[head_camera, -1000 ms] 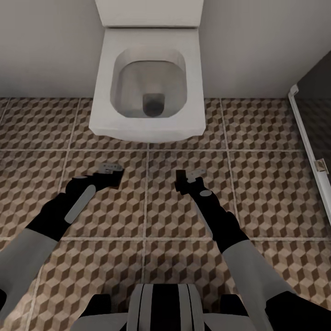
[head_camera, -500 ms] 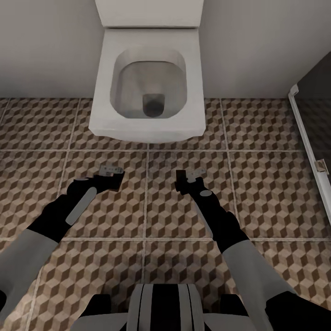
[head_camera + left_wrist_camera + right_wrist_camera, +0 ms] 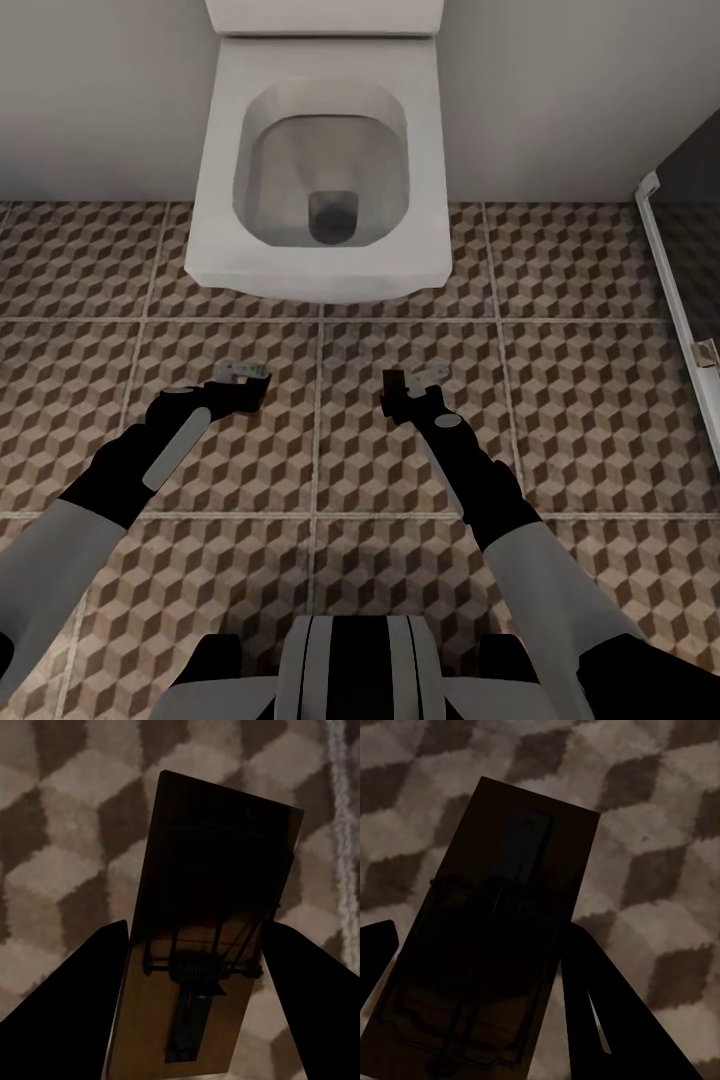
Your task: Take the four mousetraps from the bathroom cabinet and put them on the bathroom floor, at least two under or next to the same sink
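Note:
Two mousetraps are in my hands above the bathroom floor (image 3: 590,400). My left gripper (image 3: 243,386) is shut on a mousetrap (image 3: 243,371). In the left wrist view this mousetrap (image 3: 225,840) is a tan board with a wire spring, clamped by the edges in the left gripper (image 3: 196,928), and cube-patterned tiles (image 3: 52,870) lie close behind it. My right gripper (image 3: 405,392) is shut on a second mousetrap (image 3: 428,376). The right wrist view shows that mousetrap (image 3: 525,847) dark in shadow inside the right gripper (image 3: 480,931). The cabinet and the sink are out of view.
A white square toilet (image 3: 320,180) stands against the grey wall (image 3: 90,90) straight ahead, its bowl just beyond both grippers. A white-framed dark glass panel (image 3: 680,300) runs along the right edge. Patterned tiles spread to both sides.
The whole head view has shifted a little, so the toilet sits higher and nearer in the picture. Both grippers still hold their mousetraps in about the same place.

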You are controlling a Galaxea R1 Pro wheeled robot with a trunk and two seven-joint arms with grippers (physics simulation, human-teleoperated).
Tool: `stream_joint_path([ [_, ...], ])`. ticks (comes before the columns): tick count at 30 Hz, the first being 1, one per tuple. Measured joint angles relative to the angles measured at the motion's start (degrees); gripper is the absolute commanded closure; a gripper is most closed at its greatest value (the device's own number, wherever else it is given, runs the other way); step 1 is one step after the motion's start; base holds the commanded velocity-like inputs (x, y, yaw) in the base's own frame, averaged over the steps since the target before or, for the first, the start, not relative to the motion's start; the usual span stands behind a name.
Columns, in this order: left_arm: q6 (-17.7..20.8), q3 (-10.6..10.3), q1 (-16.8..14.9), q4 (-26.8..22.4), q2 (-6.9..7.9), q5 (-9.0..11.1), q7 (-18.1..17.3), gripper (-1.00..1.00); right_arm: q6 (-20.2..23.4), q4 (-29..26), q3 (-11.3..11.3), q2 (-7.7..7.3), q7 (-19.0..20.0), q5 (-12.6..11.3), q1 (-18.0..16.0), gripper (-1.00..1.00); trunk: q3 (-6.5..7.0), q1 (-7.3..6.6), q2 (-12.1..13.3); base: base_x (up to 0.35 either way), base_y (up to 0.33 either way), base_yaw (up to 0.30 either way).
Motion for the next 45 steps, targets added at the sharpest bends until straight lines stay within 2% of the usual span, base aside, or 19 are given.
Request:
stream_joint_path([
  [13,0.0,0.0,0.0,-0.01,0.0,-0.01,0.0,1.0,-0.12,0.03,0.0,0.0,-0.06,0.08,0.08,1.0,0.0,0.0,0.0,0.0,0.0,0.0],
  [17,-0.01,-0.06,0.0,0.1,-0.06,0.0,0.0,1.0,-1.62,0.09,0.0,0.02,-0.14,0.2,0.18,1.0,0.0,0.0,0.0,0.0,0.0,0.0],
  [26,-0.1,-0.25,0.0,-0.16,-0.4,0.01,0.0,1.0,-3.79,0.32,0.27,0.62,-3.46,0.18,0.2,1.0,0.0,0.0,0.0,0.0,0.0,0.0],
  [39,-0.17,-1.48,0.0,-0.29,-0.89,0.02,0.0,1.0,-3.9,1.09,0.68,0.85,-4.08,0.08,0.21,1.0,0.0,0.0,0.0,0.0,0.0,0.0],
  [41,-0.18,-1.51,0.0,-0.28,-1.09,0.0,0.0,1.0,-3.98,2.08,0.75,1.07,-4.08,0.08,0.21,1.0,0.0,0.0,0.0,0.0,0.0,0.0],
  [45,-0.19,-1.51,0.0,-0.27,-1.27,0.0,0.0,1.0,-4.5,4.74,1.15,2.74,-4.07,0.13,0.21,1.0,0.0,0.0,0.0,0.0,0.0,0.0],
])
